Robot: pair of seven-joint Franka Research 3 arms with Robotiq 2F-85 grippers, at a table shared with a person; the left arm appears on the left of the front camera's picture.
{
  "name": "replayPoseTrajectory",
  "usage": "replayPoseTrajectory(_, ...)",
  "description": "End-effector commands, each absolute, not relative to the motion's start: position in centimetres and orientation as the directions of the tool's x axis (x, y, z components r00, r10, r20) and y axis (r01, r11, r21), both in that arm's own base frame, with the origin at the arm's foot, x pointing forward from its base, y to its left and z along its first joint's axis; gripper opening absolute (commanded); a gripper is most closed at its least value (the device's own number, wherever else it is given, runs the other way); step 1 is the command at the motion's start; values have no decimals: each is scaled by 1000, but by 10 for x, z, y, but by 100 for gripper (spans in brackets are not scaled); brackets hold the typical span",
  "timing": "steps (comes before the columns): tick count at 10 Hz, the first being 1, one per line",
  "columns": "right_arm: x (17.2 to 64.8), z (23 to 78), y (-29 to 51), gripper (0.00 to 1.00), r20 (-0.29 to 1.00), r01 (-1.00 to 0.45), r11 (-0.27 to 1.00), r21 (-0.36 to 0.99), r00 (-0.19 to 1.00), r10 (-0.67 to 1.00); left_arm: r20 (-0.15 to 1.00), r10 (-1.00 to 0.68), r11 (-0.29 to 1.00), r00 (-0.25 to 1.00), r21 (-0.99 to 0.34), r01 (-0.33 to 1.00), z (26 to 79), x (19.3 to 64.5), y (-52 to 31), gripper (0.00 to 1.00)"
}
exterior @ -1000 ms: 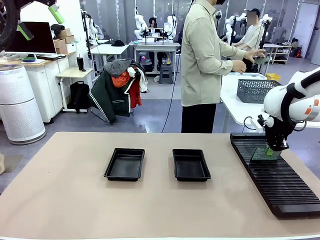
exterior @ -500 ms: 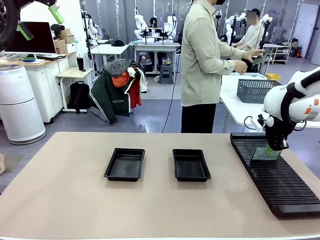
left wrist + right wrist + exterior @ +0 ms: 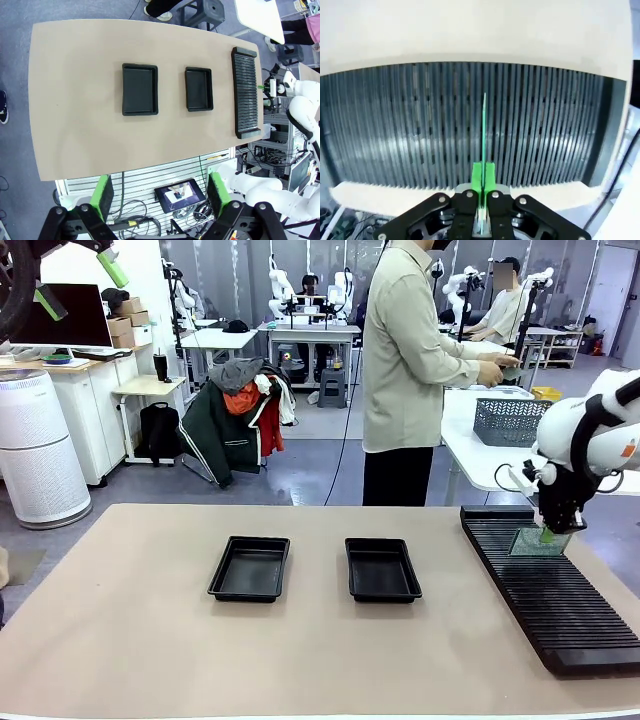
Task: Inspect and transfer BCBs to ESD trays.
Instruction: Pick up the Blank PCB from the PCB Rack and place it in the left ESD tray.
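Has drawn the BCB (image 3: pixel 540 540) up and a touch toward the far end of the rack (image 3: pixel 560 610) since a second ago; holds it upright over the slots near that end, lower edge close above the ribs; cannot tell from the front whether fully clear; reads from the right wrist as a thin green line running along the slots.

Pinches it by the top edge in the right gripper (image 3: pixel 552 532), green pads (image 3: pixel 476 175) pressed together on the board.

Puts extraction from the rack under way or just done; leaves inspection and the carry to a tray ahead.

Shows the left ESD tray (image 3: pixel 250 539) and the right ESD tray (image 3: pixel 378 541) bare-floored, side by side mid-table (image 3: pixel 120 620), well apart from the rack; so counts no board transferred yet.

Keeps the left gripper (image 3: pixel 160 195) spread wide, high above the table, looking down at a slant; touches nothing; no change there over the second.

Finds the person (image 3: pixel 405 360) at the far side turned toward another table beside a grey mesh basket (image 3: pixel 510 420), hands away from this table; takes no part in the lift.

Calls next, probably, for a straight pull until free of the ribs before any swing toward the trays; otherwise risks catching the thin board's edge in a slot.
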State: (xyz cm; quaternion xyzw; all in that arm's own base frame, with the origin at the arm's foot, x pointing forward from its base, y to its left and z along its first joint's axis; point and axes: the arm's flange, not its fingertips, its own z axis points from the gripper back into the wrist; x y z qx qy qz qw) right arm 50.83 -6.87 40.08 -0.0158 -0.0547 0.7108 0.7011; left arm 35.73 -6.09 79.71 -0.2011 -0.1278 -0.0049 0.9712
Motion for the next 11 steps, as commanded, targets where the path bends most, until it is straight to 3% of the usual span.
replayPoseTrajectory(1, 498, 450, -78, 0, 58, -998, -24, -55, -27, 998, 252, 45, 914, 967, -402, 62, 797, 356, -61, 100)
replayPoseTrajectory(5, 466, 564, -89, 0, 44, -999, 7, -49, 5, 999, 252, 45, 914, 967, -402, 62, 797, 356, -61, 100)
replayPoseTrajectory(7, 452, 620, -90, 0, 99, -997, -34, -71, -41, 994, 252, 45, 914, 967, -402, 62, 797, 356, -61, 100)
replayPoseTrajectory(11, 438, 678, -88, 0, 99, -998, -21, -56, -26, 995, 252, 45, 914, 967, -402, 62, 797, 356, -61, 100)
